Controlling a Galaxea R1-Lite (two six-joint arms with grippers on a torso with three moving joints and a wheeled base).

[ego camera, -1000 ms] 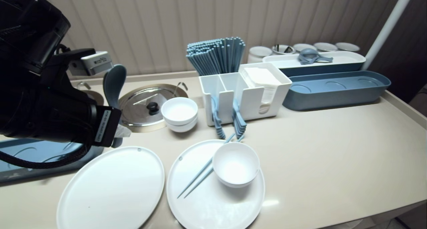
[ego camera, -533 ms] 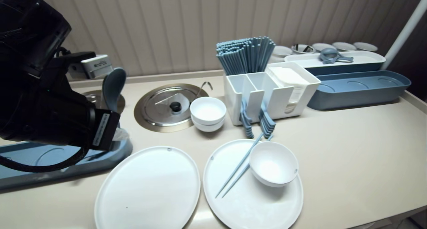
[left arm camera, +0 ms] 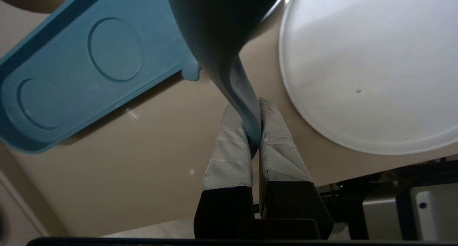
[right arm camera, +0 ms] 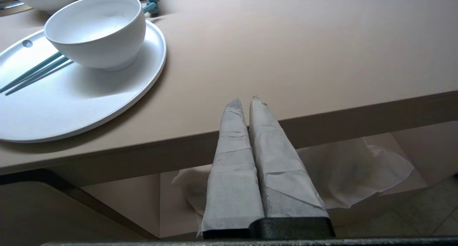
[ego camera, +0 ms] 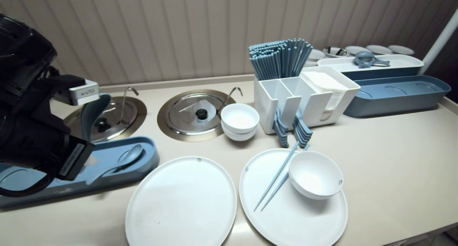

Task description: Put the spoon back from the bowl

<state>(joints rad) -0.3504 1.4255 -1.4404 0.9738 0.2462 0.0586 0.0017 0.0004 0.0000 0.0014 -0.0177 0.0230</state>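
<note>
Blue tray [ego camera: 107,185] and white plate [ego camera: 180,203] below spoon [left arm camera: 214,31] in left end effector [left arm camera: 250,111]

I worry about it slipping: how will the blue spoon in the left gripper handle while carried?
The blue spoon looks rigid, probably plastic, so it should not flop. The left gripper pinches only the handle's end, with the broad bowl far out, so it might pivot on a quick swing. Its smooth surface could slide between the taped fingers.

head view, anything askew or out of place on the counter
Only mildly: on the right plate the chopsticks lie slanted, far ends overhanging the rim, and the bowl sits off-centre near its edge. Nothing looks spilled or broken.
</note>
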